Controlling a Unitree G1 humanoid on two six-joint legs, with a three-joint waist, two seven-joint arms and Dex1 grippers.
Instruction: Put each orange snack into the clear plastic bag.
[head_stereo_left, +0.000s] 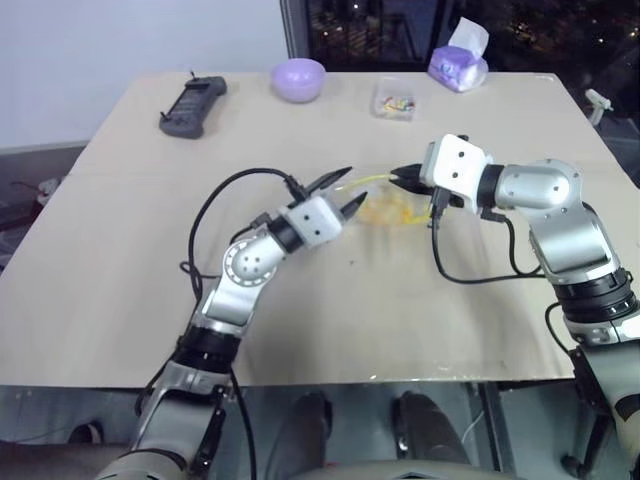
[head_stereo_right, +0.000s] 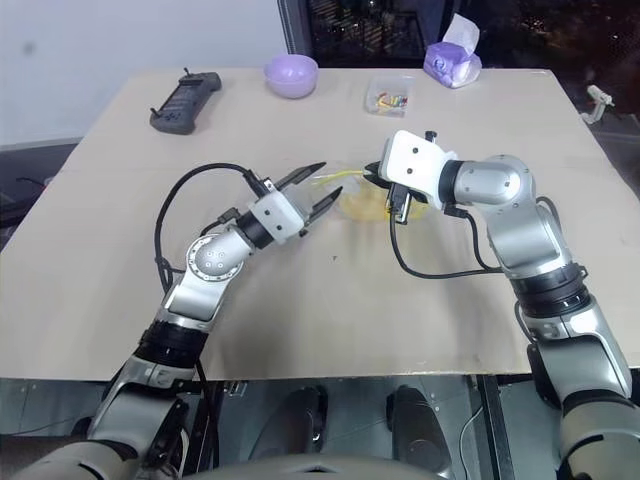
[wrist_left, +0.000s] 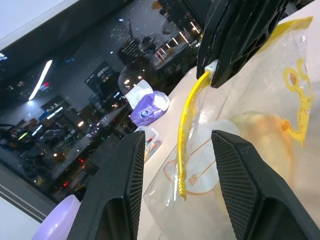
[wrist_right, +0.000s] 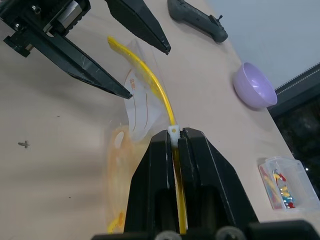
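table (head_stereo_left: 150, 300) – tan, dark window behind | right gripper (wrist_right: 175, 137) pinches bag (wrist_left: 240, 165) | left gripper (head_stereo_right: 312, 190) unclenched

The table (head_stereo_left: 130, 300) carries a purple bowl (head_stereo_left: 298, 79), remote (head_stereo_left: 193, 105) and clear box (head_stereo_left: 394, 103).

We can read no words, numbers or brand names anywhere. The clear plastic bag (wrist_left: 240, 150) carries printed orange-yellow markings on its film, below its yellow seal strip (wrist_left: 187, 130), but these look like curved line drawings and small blotches, and we cannot make out any letters in them.
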